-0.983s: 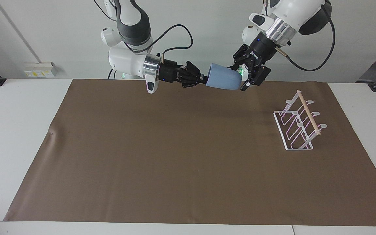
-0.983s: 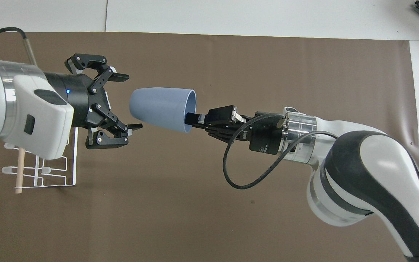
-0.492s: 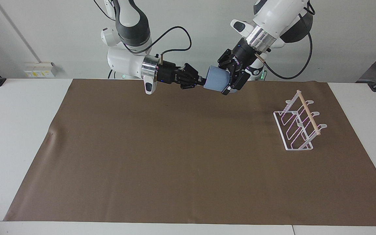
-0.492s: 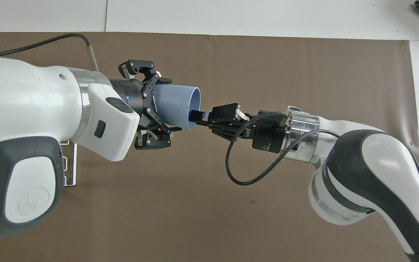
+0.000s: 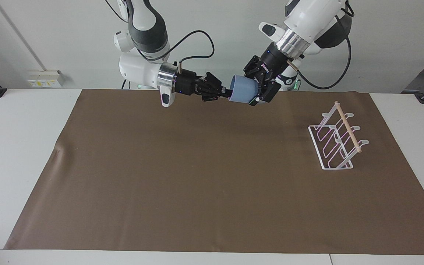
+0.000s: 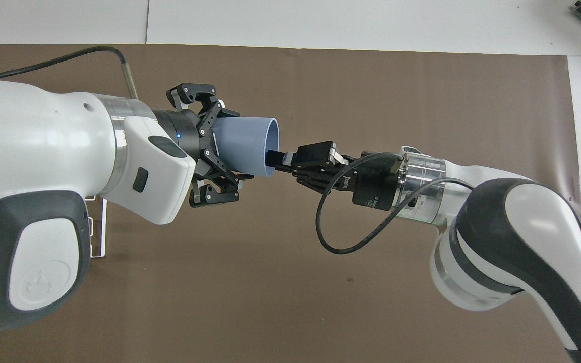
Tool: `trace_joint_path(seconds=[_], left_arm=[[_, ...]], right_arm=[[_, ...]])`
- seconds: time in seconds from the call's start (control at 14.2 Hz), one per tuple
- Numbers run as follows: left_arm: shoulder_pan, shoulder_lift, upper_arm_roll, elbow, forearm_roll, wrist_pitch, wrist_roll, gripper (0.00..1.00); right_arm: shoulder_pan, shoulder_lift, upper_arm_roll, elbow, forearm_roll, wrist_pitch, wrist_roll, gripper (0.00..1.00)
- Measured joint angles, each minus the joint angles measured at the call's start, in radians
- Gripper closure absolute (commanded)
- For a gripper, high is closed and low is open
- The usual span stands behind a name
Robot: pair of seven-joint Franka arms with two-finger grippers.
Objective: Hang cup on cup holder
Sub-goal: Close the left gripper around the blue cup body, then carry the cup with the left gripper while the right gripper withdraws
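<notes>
The light-blue cup [image 5: 242,90] lies on its side in the air over the part of the brown mat nearest the robots; it also shows in the overhead view [image 6: 252,143]. My right gripper [image 5: 229,92] [image 6: 271,159] is shut on the cup's rim, one finger inside the mouth. My left gripper [image 5: 259,89] [image 6: 234,142] is open, its jaws straddling the cup's closed end. The white wire cup holder [image 5: 335,145] with its wooden dowel stands on the mat toward the left arm's end. In the overhead view only a bit of its base [image 6: 103,229] shows under the left arm.
A brown mat [image 5: 197,176] covers most of the white table [image 5: 20,140]. A black cable [image 6: 336,237] loops from the right wrist. Wall sockets [image 5: 45,78] sit at the right arm's end.
My left gripper has swung in from beside the cup and slid its open jaws over the cup's closed end. The right gripper has kept the rim and drawn slightly toward its own end.
</notes>
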Motion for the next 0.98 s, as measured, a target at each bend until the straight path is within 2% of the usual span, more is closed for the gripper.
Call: trace_joint_path(seconds=[0.28, 0.35, 0.49, 0.56, 0.63, 0.7, 0.84, 0.91, 0.98], left_arm=[[0.0, 0.0, 0.0, -0.001, 0.0, 0.0, -0.008, 1.0], [-0.001, 0.0, 0.0, -0.002, 0.0, 0.0, -0.01, 1.0], [-0.001, 0.0, 0.0, -0.002, 0.0, 0.0, -0.016, 1.0], [-0.001, 0.0, 0.0, -0.003, -0.001, 0.001, -0.03, 1.0], [-0.001, 0.002, -0.001, -0.004, -0.001, 0.001, -0.044, 1.0], [-0.001, 0.002, -0.001, -0.005, -0.001, 0.001, -0.047, 1.0], [-0.001, 0.004, -0.001, -0.005, -0.002, 0.001, -0.053, 1.0], [-0.001, 0.006, -0.001, -0.005, -0.002, 0.001, -0.056, 1.0], [-0.001, 0.007, -0.001, -0.005, -0.002, 0.002, -0.058, 1.0]], right_arm=[[-0.001, 0.0, 0.0, -0.001, 0.0, 0.0, 0.0, 1.0], [-0.002, 0.0, 0.0, -0.001, 0.0, 0.0, 0.0, 0.95], [-0.002, 0.0, 0.0, -0.001, 0.0, 0.0, 0.0, 0.81], [-0.002, 0.0, 0.0, 0.0, 0.001, 0.0, 0.0, 0.71], [0.0, -0.001, 0.003, 0.001, 0.001, 0.0, 0.0, 0.5], [0.0, -0.001, 0.003, 0.001, 0.002, 0.002, 0.0, 0.37], [0.002, -0.002, 0.006, 0.001, 0.003, 0.0, 0.004, 0.34], [0.003, -0.002, 0.008, 0.001, 0.004, 0.001, 0.01, 0.28], [0.003, -0.003, 0.009, 0.001, 0.004, 0.001, 0.015, 0.12]])
